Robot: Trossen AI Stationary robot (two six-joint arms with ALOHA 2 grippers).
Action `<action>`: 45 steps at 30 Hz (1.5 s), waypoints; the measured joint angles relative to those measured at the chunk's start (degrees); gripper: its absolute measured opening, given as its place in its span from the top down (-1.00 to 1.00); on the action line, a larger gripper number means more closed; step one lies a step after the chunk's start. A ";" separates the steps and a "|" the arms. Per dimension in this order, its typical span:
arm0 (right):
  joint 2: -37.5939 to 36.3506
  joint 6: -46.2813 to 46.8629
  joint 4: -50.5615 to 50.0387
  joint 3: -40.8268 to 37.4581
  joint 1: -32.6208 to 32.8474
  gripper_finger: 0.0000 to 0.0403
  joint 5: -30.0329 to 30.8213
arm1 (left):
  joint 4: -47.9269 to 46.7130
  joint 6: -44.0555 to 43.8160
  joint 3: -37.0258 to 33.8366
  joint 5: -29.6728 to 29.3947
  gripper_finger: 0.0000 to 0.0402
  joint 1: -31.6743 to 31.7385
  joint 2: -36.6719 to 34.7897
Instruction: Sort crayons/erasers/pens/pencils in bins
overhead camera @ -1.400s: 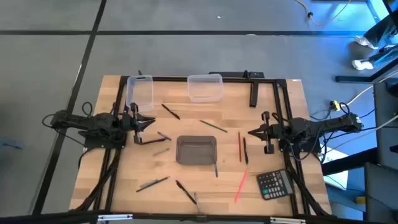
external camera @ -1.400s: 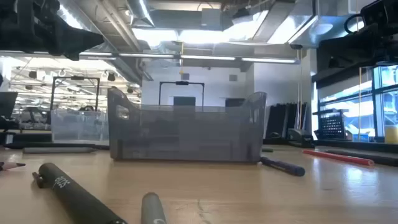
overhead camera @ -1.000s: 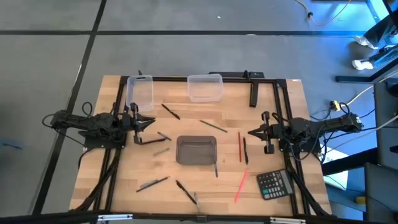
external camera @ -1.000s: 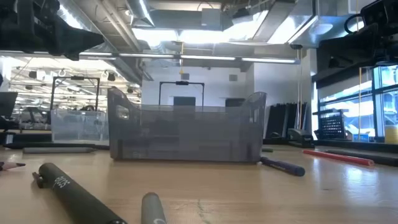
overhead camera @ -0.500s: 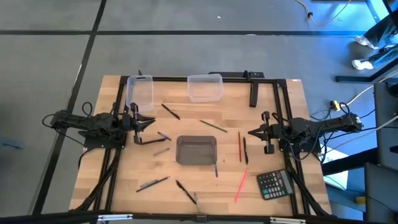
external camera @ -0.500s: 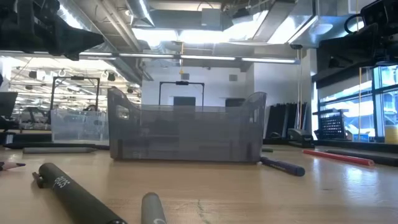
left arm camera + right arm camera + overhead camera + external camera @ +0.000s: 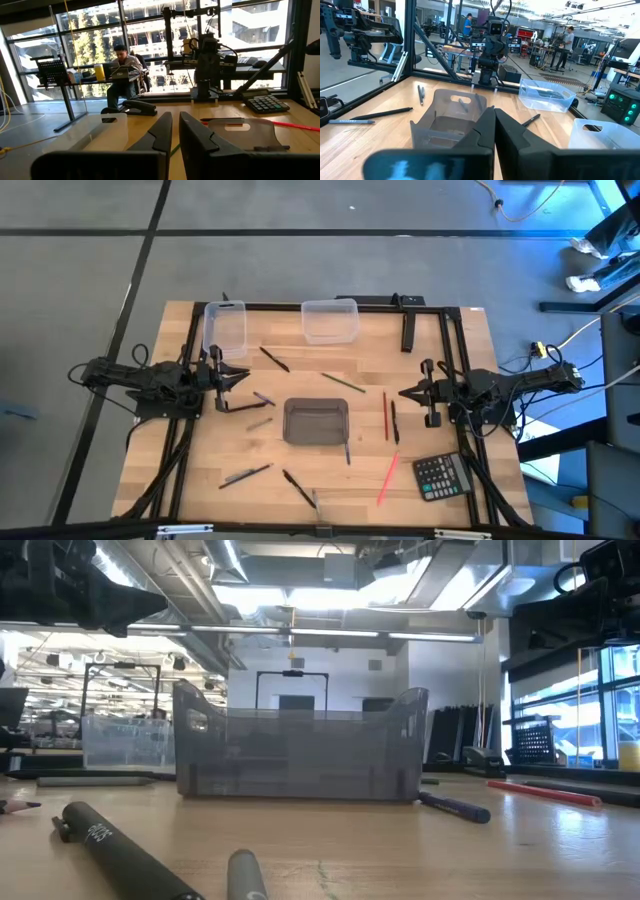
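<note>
Several thin sticks lie flat on the wooden table: a red one [image 7: 385, 414], a dark one [image 7: 394, 423], a pink one [image 7: 387, 478], a bluish one [image 7: 348, 452], dark ones [image 7: 274, 359] [image 7: 298, 485] and a grey one [image 7: 245, 474]. The smoky grey bin [image 7: 316, 421] stands at the middle. Two clear bins [image 7: 225, 328] [image 7: 330, 320] stand at the far side. My left gripper [image 7: 238, 376] hovers shut at the table's left, above the top. My right gripper [image 7: 404, 393] hovers shut at the right. Both are empty.
A black calculator [image 7: 442, 476] lies at the near right corner and a thick black bar [image 7: 409, 330] at the far right. A black frame runs along the table's edges. People sit and stand at desks beyond the table [image 7: 122, 60].
</note>
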 joint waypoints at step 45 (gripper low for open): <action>2.99 29.99 7.53 0.00 -1.54 0.95 23.08 | 5.47 5.50 -0.01 -1.40 0.86 0.02 0.02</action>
